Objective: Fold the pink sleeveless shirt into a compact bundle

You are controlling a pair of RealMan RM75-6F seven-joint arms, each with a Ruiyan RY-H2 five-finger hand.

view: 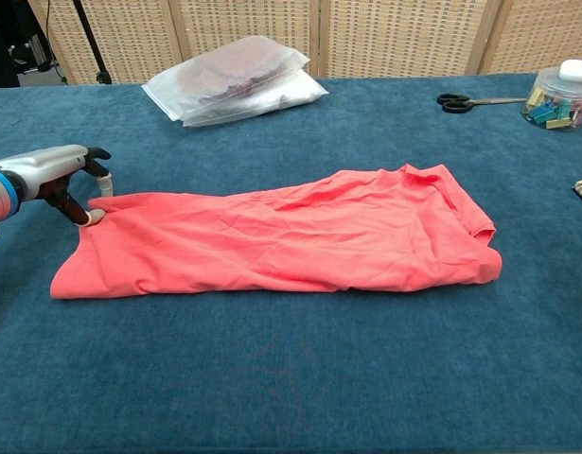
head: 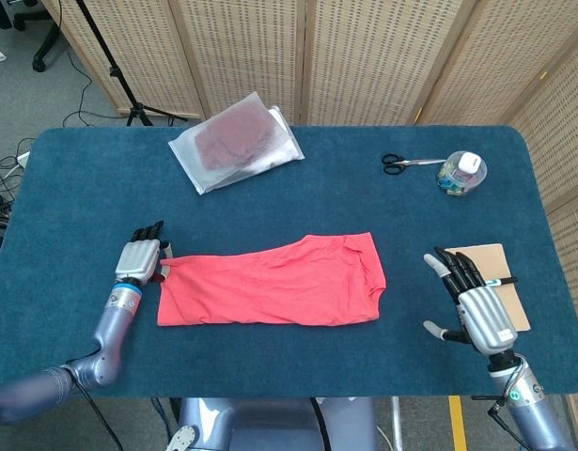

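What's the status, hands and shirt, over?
Left hand fingertips at pink shirt's far left corner. Right hand open, clear of it. Shirt lies as long strip. Nothing in the way.

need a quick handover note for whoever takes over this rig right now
Left hand: fingertips at the far-left corner of the pink shirt; a firm pinch can't be confirmed.
Right hand: open, holding nothing, fingers spread, beside the tan pad, clear of the shirt.
Shirt: lies flat as a long band across the middle of the blue table, apparently already folded lengthwise.
Left: fold it end over end into a compact bundle.
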